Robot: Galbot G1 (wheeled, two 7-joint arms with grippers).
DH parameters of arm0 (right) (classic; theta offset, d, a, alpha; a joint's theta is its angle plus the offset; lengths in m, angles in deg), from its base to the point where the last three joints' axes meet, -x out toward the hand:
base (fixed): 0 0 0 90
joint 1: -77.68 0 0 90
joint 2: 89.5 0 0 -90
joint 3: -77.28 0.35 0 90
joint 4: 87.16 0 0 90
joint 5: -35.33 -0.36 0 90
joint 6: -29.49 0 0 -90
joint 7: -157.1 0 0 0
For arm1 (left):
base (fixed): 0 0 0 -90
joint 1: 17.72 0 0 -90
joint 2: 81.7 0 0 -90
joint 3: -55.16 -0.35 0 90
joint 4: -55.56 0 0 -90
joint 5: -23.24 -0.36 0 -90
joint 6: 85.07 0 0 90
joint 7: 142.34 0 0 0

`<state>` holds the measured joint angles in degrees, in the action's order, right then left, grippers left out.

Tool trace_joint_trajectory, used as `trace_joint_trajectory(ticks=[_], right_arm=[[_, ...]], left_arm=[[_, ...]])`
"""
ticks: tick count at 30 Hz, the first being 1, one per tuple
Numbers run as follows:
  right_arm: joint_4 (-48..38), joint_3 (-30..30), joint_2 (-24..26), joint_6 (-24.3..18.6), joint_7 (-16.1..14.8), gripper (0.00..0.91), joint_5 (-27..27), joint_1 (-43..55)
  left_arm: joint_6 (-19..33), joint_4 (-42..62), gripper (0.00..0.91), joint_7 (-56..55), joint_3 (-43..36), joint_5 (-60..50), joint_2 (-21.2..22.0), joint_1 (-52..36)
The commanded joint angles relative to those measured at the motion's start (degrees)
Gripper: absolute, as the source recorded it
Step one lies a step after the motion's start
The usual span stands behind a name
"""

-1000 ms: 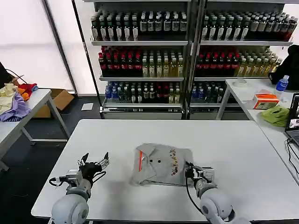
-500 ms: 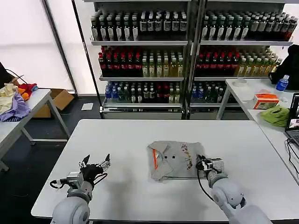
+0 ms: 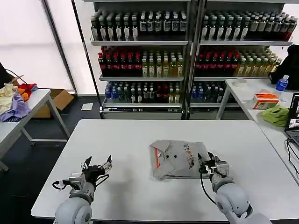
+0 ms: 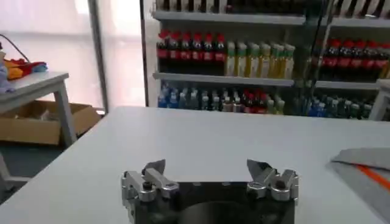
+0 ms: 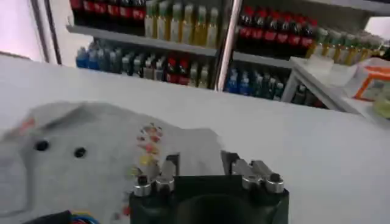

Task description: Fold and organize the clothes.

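Note:
One of the clothes, a light grey folded shirt [image 3: 176, 159] with an orange-lined buttoned collar and a small multicoloured print, lies flat on the white table [image 3: 140, 135], slightly right of centre. My right gripper [image 3: 211, 163] is open at the shirt's right edge. In the right wrist view the shirt [image 5: 91, 152] spreads out ahead of the right gripper [image 5: 200, 161], and its near edge reaches the gap between the fingers. My left gripper [image 3: 96, 165] stands open low over bare table at the front left, well apart from the shirt. The left wrist view shows that gripper [image 4: 206, 167] with nothing between its fingers.
Shelves of bottles [image 3: 187, 46] stand behind the table. A side table at the right holds a lime-green cloth [image 3: 275, 115], an orange box [image 3: 265, 100] and a blue bottle [image 3: 281, 83]. A left side table carries coloured garments [image 3: 14, 102].
The shirt slid to the right across the table with my right gripper on its edge. That gripper has now opened and let it go. The left arm has hardly moved.

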<state>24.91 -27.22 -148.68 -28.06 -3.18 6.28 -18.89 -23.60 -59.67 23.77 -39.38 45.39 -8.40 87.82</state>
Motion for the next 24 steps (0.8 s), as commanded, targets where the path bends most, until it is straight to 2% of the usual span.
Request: trace_joint_trajectory(ticks=[1, 3, 7, 10, 12, 18, 24], right_arm=[[10.7, -1.2, -5.2, -0.5, 4.5, 0.907, -1.8, -5.1], [9.1, -2.3, -5.8, 0.6, 6.0, 0.907, -3.4, -5.0], [3.8, -3.2, -6.6, 0.7, 6.0, 0.907, -1.4, -3.6], [1.4, -2.9, -6.1, 0.8, 7.3, 0.907, -1.8, -2.7], [1.6, -2.1, -5.4, 0.8, 8.4, 0.907, -3.2, -3.2], [2.9, -0.8, -3.5, 0.8, 8.9, 0.907, -10.2, -6.3], [2.9, 0.9, -5.0, 0.8, 10.6, 0.907, -11.5, -7.0]], left_arm=[[0.2, 0.2, 0.907, 0.2, -1.4, -1.0, 0.7, 0.4], [0.2, 0.0, 0.907, 0.2, -1.3, -1.0, 0.7, 0.7], [0.2, -0.3, 0.907, 0.3, -0.9, -1.0, 0.4, 1.1], [0.2, -0.8, 0.907, 0.5, -0.9, -0.9, 0.6, 1.5], [0.2, -1.0, 0.907, 0.6, -0.8, -1.0, 0.8, 1.9], [0.1, -0.8, 0.907, 0.8, -1.1, -1.4, 1.2, 2.0], [0.1, -0.7, 0.907, 1.3, -2.0, -2.3, 1.8, 2.4]])
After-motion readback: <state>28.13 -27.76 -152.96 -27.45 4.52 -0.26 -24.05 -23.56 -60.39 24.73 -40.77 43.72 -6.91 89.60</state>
